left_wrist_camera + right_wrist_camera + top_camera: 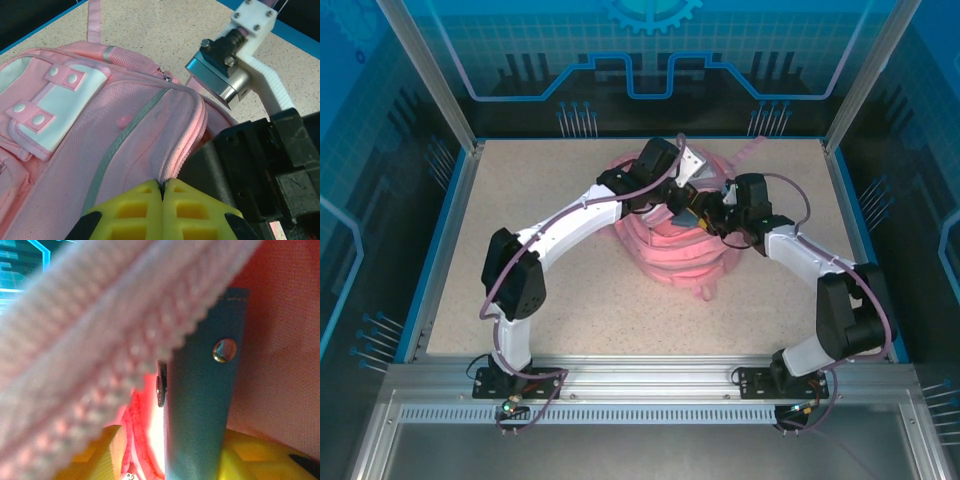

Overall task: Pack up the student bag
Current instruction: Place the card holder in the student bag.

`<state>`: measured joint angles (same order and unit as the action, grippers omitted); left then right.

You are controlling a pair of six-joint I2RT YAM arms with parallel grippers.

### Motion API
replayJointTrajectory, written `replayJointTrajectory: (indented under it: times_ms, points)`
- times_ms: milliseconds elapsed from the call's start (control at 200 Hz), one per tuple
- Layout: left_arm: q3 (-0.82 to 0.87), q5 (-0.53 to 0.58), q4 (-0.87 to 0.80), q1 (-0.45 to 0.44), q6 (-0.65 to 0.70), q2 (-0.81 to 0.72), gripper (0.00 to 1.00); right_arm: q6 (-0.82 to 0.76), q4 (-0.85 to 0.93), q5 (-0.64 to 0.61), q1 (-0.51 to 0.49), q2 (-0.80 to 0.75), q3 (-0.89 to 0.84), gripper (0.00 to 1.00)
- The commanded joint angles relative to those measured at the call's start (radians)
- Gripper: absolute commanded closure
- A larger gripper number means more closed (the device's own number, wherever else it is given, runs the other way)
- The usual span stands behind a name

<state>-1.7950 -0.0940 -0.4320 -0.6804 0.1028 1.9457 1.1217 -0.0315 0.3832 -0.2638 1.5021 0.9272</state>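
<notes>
The bag (665,255) lies in the middle of the table (520,220), a little toward the far side. The left arm curves from its base over to the bag's top. The left gripper (162,202) is closed tight, its yellow fingers pinching the zip edge of the bag's opening. The right arm bends at the elbow and reaches in from the right. The right gripper (172,442) is inside the bag with its fingers partly apart. A flat blue piece (202,390) stands between them, free on one side.
</notes>
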Motion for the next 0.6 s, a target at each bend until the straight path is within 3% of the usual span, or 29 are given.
replayJointTrajectory:
  times_ms: [0,195,400,595]
  points:
    - [-0.052,-0.044,0.055,-0.007,-0.036,0.002,1.0,-0.05,0.068,-0.035,-0.014,-0.066,-0.004,0.53]
    - [-0.06,-0.055,0.057,-0.002,-0.042,0.011,1.0,-0.063,0.133,-0.05,-0.02,-0.123,-0.038,0.62]
    - [-0.065,-0.074,0.055,-0.001,-0.062,0.014,1.0,-0.028,0.062,-0.018,-0.034,-0.029,-0.017,0.89]
    - [-0.069,-0.082,0.031,0.012,-0.115,0.005,1.0,-0.061,0.012,-0.027,-0.031,-0.016,-0.014,0.91]
